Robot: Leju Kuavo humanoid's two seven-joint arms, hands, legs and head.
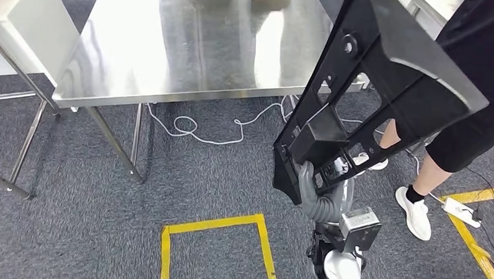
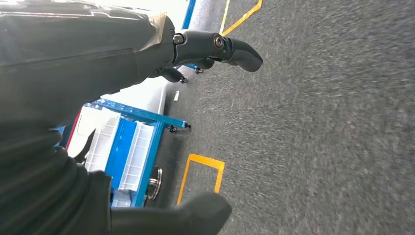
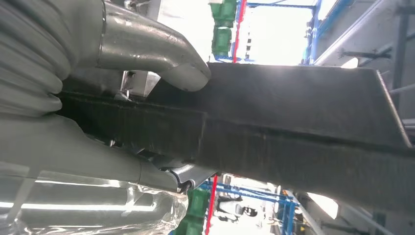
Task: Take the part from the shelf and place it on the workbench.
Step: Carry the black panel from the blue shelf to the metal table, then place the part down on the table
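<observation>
A long black frame-like part (image 1: 383, 76) with several cut-outs hangs tilted in the air to the right of the workbench (image 1: 192, 44), its upper end above the bench's right edge. My right hand (image 1: 317, 188) grips the part at its lower end. In the right wrist view the thick grey thumb (image 3: 151, 58) presses on the part's dark flat bar (image 3: 303, 127). The workbench is a bare steel table ahead of me. My left hand (image 2: 58, 98) hangs over the grey carpet with its fingers apart and nothing in them.
A person in black clothes and white shoes (image 1: 475, 91) stands at the right, just behind the part. A white cable (image 1: 207, 129) lies under the bench, a power strip (image 1: 462, 212) at the right. Yellow tape (image 1: 216, 228) marks the floor. A blue cart (image 2: 132, 147) stands behind me.
</observation>
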